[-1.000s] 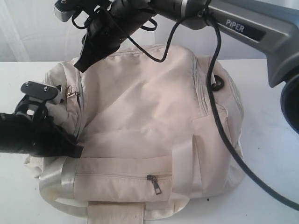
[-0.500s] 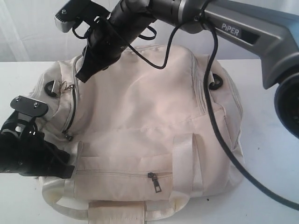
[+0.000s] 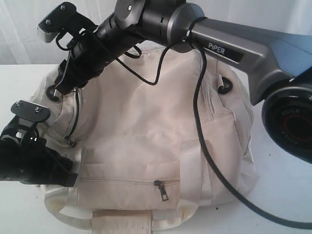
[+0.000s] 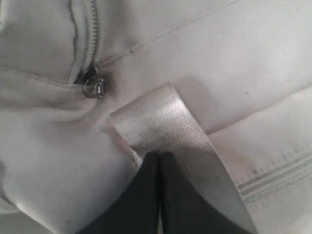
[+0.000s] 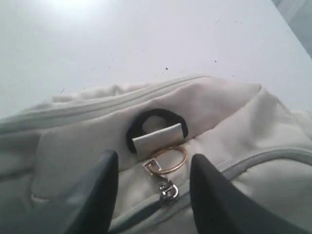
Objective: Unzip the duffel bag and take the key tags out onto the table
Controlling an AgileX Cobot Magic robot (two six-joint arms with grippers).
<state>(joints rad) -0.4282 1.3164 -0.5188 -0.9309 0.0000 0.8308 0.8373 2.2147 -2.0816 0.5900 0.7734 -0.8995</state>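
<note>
The large cream fabric duffel bag [image 3: 146, 122] lies flat on the white counter [image 3: 19, 83], with its zipped front pocket [image 3: 126, 187] toward the near edge of the exterior view. The left end effector [image 4: 158, 158] is fully closed at the bag's left end, its dark fingertips meeting at the edge of a shiny grey webbing strap [image 4: 165, 126]; whether they pinch any cloth cannot be told. The right end effector [image 5: 155, 157] stands open over the bag's far left corner and holds nothing, its fingers on either side of a gold ring [image 5: 184, 157] and a grey metal zipper pull [image 5: 168, 190].
</note>
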